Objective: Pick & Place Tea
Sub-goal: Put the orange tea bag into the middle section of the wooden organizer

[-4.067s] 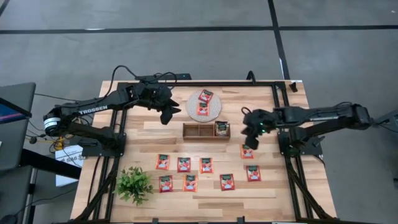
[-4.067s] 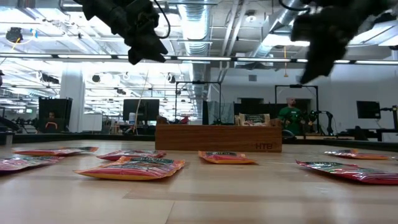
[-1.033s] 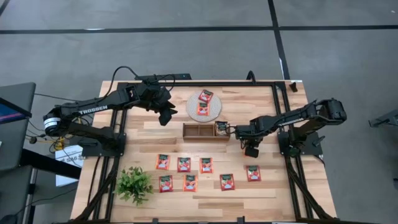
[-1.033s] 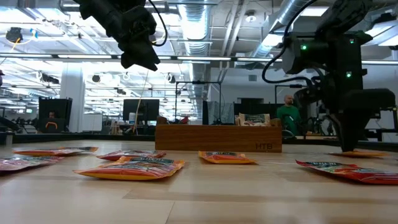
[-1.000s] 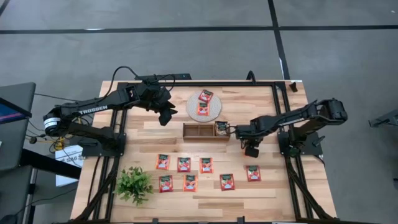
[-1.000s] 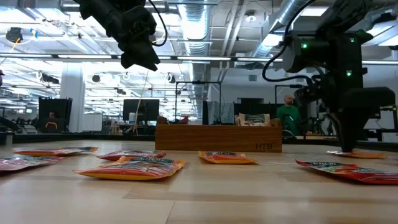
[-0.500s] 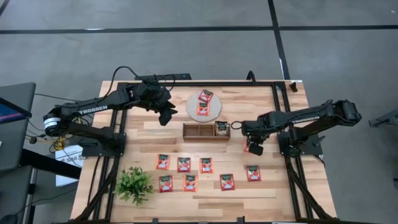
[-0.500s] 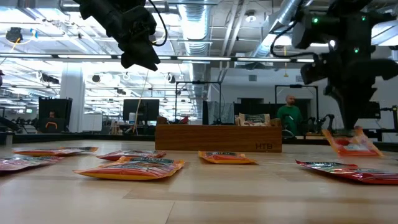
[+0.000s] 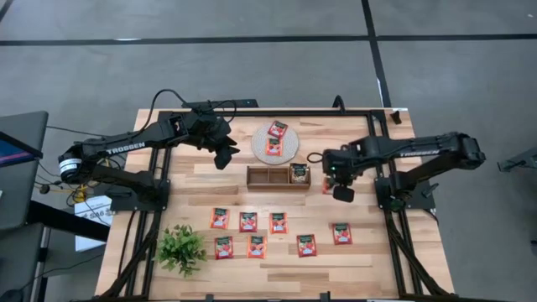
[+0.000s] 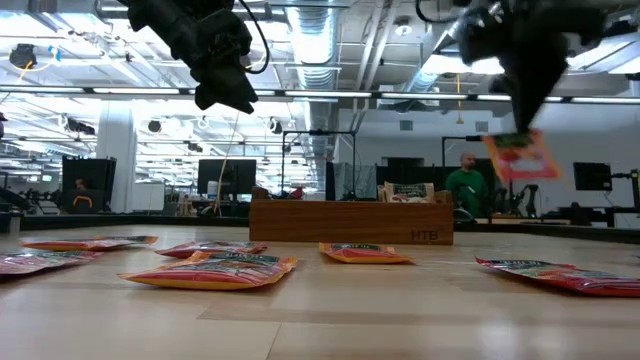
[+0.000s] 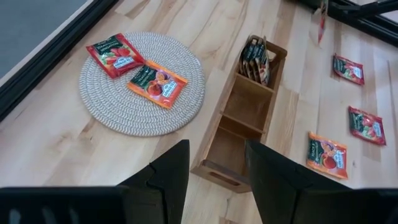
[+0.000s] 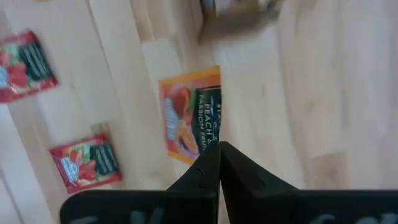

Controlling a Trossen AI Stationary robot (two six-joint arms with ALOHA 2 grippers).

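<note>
We see the right gripper pinching one orange sachet by its corner, hanging clear above the tabletop beside the tray, presumably for dropping in edgewise, while the left gripper waits partly open near the mat.

I see a wooden table with a black frame around it. A round woven mat lies near the far edge, about in the middle. Just in front of the mat sits a long wooden tray with three boxes in it. A small green plant stands near the front left corner. Beyond the left edge I see some white paper and part of a dark screen. Far behind the table, in the room, a person in a green top stands among desks and monitors.
</note>
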